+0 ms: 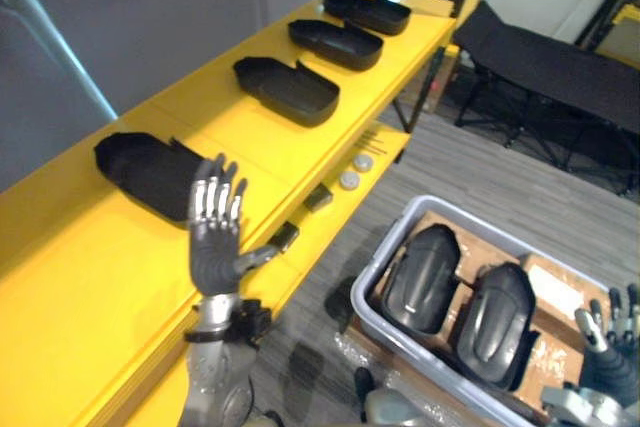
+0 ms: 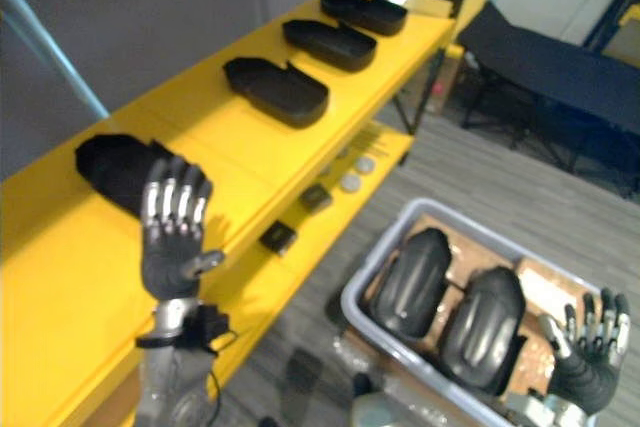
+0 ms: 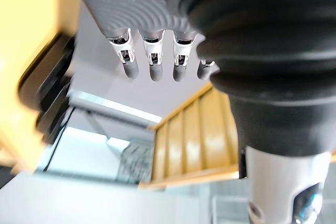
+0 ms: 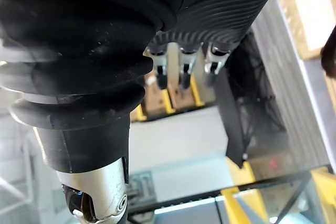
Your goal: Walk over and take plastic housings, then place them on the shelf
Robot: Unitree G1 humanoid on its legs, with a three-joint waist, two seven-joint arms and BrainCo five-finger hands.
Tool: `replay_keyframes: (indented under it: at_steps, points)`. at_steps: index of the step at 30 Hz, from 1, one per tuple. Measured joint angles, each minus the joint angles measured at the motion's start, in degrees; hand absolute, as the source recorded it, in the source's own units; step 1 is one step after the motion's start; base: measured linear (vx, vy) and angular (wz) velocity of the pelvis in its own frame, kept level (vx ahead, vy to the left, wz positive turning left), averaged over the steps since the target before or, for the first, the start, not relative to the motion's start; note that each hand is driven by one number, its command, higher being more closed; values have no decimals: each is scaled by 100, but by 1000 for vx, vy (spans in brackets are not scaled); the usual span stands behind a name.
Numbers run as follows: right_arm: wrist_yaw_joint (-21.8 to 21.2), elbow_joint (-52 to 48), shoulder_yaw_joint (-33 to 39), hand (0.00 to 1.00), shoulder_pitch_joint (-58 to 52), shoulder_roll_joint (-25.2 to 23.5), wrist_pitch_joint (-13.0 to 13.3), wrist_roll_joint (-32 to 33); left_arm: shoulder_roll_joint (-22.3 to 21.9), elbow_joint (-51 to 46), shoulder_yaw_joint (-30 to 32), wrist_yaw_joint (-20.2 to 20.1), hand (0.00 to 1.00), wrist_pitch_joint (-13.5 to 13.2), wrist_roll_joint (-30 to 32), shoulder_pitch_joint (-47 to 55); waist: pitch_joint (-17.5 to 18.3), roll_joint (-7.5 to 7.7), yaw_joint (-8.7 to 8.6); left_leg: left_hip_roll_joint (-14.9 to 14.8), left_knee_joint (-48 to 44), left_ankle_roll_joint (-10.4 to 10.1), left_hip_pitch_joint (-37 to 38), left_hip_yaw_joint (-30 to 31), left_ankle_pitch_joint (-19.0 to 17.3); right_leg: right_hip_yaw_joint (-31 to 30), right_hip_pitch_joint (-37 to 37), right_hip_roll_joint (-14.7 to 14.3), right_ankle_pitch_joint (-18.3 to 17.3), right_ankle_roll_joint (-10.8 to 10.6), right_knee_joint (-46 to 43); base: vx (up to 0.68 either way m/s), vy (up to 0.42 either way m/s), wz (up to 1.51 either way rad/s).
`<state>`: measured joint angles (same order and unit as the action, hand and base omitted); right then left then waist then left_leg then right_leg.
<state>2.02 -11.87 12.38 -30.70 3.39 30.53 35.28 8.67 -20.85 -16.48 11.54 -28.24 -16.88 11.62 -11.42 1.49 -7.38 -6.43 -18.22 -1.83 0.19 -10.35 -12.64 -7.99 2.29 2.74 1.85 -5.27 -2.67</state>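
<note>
- Left eye view: a yellow shelf [image 1: 80, 277] is seen along the robot's left, and four black plastic housings are laid open side up in a row on its top board, well apart from one another.
- They are marked as the nearest housing [image 1: 150, 172], the second housing [image 1: 287, 89], the third housing [image 1: 337, 43] and the farthest housing [image 1: 368, 12].
- The left robot hand [image 1: 215, 232] is held upright just in front of the nearest housing. Its fingers [image 3: 152, 61] are straight and nothing is held.
- On the shelf's lower board two round discs [image 1: 349, 180] and two small dark blocks [image 1: 319, 197] are seen.
- A grey bin [image 1: 372, 265] is set on the floor to the right of the shelf. Two more housings are laid in it side by side, rounded side up, on brown cardboard [image 1: 545, 287]: the left bin housing [image 1: 422, 279] and the right bin housing [image 1: 497, 322].
- The right robot hand [image 2: 590, 347] is raised at the bin's near right corner, fingers spread and straight, with nothing in it.
- A black cot [image 1: 560, 67] is seen on the floor beyond the bin.
</note>
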Motion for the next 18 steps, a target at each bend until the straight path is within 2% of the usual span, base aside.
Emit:
replay_keyframes:
  at_steps: [1,3,5,7,10,12,13,15,16,18]
  points:
    - [-18,12,-130,0,87,86,1,-2,-7,0,2,15,0,58,-5,23,-13,-51,55,-1,-190,9,-61,256,-113,-132,14,-58,10,25,12,-69,81,-123]
    - [-60,136,-480,0,576,422,-7,-2,-12,-4,11,47,0,171,-4,187,-126,-258,182,-6,-654,-15,-224,860,-502,-511,209,-228,64,25,-9,-127,160,-101]
    - [-74,156,-571,0,807,558,-19,2,-7,-2,27,73,0,255,-4,213,-199,-386,211,-2,-583,-129,-249,830,-748,-611,365,-264,145,-40,1,-134,165,-60]
    - [-157,170,-733,0,992,615,-55,113,10,5,116,110,0,254,3,207,-339,-314,291,110,-636,-91,-353,671,-748,-619,503,-89,260,-63,20,-123,165,-39]
    - [-338,331,-814,0,1173,712,-54,306,39,24,187,189,0,192,6,175,-508,-188,322,215,-669,-43,-545,653,-715,-577,670,36,304,-44,7,-70,93,-3]
    - [-359,621,-921,0,1611,884,-59,387,108,97,210,301,0,29,166,78,-682,-155,337,254,-902,-48,-811,680,-719,-499,858,71,409,-120,-61,-24,64,6]
    - [-350,821,-973,0,1984,957,-67,396,120,155,212,352,0,-29,229,-87,-782,-157,346,293,-1026,-48,-956,725,-719,-464,968,99,484,-230,-93,-34,40,10]
    - [-287,1056,-1084,0,2467,1093,-90,388,154,183,211,353,0,-111,228,-393,-938,-229,367,319,-1206,-36,-1169,841,-745,-420,1076,105,543,-312,-128,-56,37,17]
    - [-131,1079,-1127,0,2644,1130,-116,389,150,176,170,323,0,-193,244,-557,-1073,-314,376,301,-1383,-17,-1238,911,-811,-366,1080,74,543,-316,-209,-64,41,13]
    - [71,1106,-1153,0,2621,1065,-163,400,154,159,157,233,0,-202,463,-701,-1224,-392,404,286,-1645,-3,-1218,1081,-978,-404,1076,-9,546,-322,-382,-81,88,-27]
